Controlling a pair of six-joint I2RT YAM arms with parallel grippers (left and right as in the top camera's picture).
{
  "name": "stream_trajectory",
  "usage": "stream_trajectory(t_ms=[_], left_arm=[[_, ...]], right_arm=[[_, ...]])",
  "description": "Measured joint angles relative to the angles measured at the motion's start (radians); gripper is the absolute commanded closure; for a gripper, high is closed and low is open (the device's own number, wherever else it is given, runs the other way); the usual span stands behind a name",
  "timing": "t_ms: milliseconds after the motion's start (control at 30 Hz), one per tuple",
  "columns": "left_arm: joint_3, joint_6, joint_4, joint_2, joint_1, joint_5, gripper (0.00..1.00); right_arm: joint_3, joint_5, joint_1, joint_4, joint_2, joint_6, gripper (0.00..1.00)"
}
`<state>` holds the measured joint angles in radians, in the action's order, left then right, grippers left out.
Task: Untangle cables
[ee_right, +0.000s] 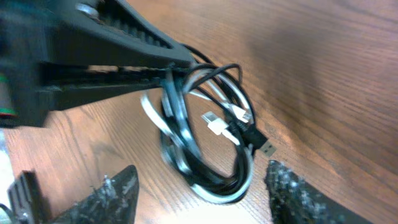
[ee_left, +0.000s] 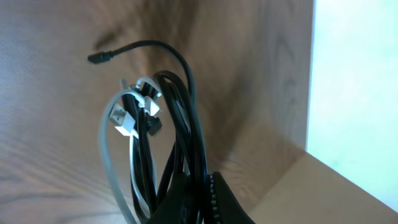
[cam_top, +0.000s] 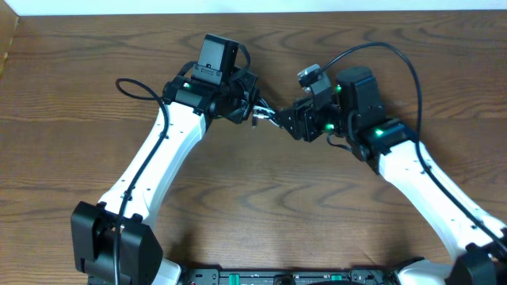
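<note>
The cables are a small coiled bundle of black cords and one white cord, with plug ends sticking out. In the overhead view the cables hang between the two grippers near the table's back middle. My left gripper is shut on the black strands of the cables, and the loops with a white plug dangle in front of it. My right gripper is open. Its rough fingertips stand either side of the coil's lower loop without touching it.
The wooden table ends at a white wall along the back. Thick black arm wires arc over the table at the left and behind the right arm. Both grippers sit almost tip to tip.
</note>
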<state>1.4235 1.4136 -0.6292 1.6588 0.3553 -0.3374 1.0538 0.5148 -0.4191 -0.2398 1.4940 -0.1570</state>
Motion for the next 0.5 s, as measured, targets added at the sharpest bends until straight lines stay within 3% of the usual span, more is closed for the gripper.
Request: stream_trajectory(t_ms=[333, 500], left_arm=[[0.0, -0.006, -0.031, 0.0, 0.0, 0.003, 0.92], [0.0, -0.008, -0.043, 0.0, 0.0, -0.003, 0.92]], right_arm=[[0.0, 0.008, -0.025, 0.082, 0.084, 0.048, 0.49], [0.0, 0.014, -0.048, 0.095, 0.106, 0.058, 0.63]])
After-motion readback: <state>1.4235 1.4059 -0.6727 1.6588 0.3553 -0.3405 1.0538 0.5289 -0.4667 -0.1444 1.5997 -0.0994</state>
